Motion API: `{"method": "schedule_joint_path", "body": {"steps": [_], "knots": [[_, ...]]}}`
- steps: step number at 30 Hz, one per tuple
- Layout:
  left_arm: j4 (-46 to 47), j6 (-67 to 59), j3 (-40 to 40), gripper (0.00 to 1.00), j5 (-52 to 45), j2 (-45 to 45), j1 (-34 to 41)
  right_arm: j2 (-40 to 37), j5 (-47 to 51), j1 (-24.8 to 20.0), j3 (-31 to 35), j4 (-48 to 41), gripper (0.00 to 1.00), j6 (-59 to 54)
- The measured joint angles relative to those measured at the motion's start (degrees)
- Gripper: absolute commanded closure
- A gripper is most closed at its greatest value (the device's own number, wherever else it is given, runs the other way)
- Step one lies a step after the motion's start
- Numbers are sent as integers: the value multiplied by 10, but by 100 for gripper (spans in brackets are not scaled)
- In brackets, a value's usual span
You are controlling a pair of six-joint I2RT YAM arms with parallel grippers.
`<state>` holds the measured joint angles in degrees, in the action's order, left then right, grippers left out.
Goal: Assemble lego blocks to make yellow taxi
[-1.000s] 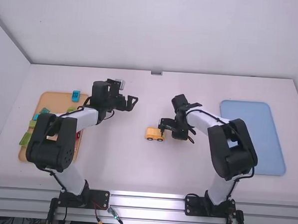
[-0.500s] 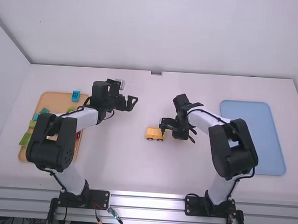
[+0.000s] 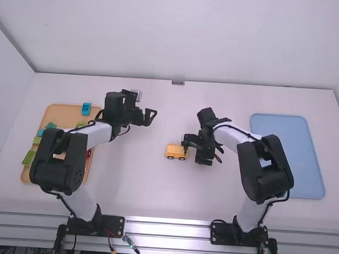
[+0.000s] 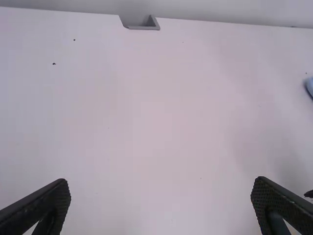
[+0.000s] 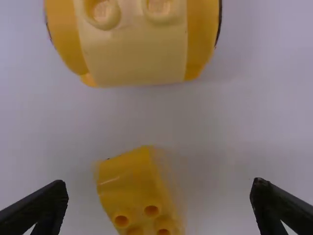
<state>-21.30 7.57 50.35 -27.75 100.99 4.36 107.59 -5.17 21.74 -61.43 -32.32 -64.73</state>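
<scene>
- The left arm (image 3: 96, 134) was bent, its forearm angled up the high view and inward.
- The left gripper (image 3: 151, 116) had its fingers (image 4: 46, 203) spread — a wide gap between them.
- The right arm (image 3: 231, 137) was bent too, reaching inward toward the middle.
- The right gripper (image 3: 186, 141) stood wide as well — both fingers (image 5: 44, 203) well apart.

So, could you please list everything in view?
Car body: one, yellow, mid-table, left of the right gripper.
Brick: one, yellow, between that gripper's fingers.
Tan tray: one, tan, table's left.
Blue block: one, blue, tan tray's far edge.
Other blocks: several, green, teal, red, same tray, partly hidden.
Blue tray: one, blue, table's right.
Bracket: one, grey, far edge.
Table: one, white, underneath.
Cables: several, black, along arms.
Left arm, right arm: two, white-black, near edge.
Left gripper, right gripper: two, black, arm ends, open.
</scene>
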Motion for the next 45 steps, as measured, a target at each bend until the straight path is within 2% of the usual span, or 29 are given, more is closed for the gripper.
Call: {"method": "schedule_joint_path", "body": {"steps": [6, 11, 13, 16, 17, 19, 23, 29, 33, 40, 45], "knots": [[1, 0, 0, 1, 0, 0, 0, -39, -14, 8, -6, -69, 1, 0], [9, 0, 0, 1, -2, 0, 0, -132, -81, -4, -20, -102, 1, -28], [12, -13, 0, 1, -19, 0, 0, -167, -127, -26, -18, -111, 1, -54], [12, -97, 0, 1, -90, 0, 0, -202, -209, -93, 6, -67, 1, -90], [12, -97, 0, 1, -90, 0, 0, -202, -209, -93, 6, -67, 1, -90], [26, -188, 0, 1, -155, 0, 0, -202, -237, -140, 42, -12, 1, -88], [74, -318, 0, 1, -223, 0, 1, -202, -249, -186, 102, 59, 1, -65], [170, -516, 0, 1, -313, 1, 1, -202, -268, -217, 167, 157, 1, -54], [206, -629, 0, 1, -371, 12, 1, -202, -298, -215, 212, 207, 1, -74], [164, -691, 0, 1, -404, 70, 26, -193, -370, -226, 255, 247, 1, -125], [146, -702, 0, 1, -408, 95, 59, -106, -416, -251, 241, 270, 1, -147]]}}
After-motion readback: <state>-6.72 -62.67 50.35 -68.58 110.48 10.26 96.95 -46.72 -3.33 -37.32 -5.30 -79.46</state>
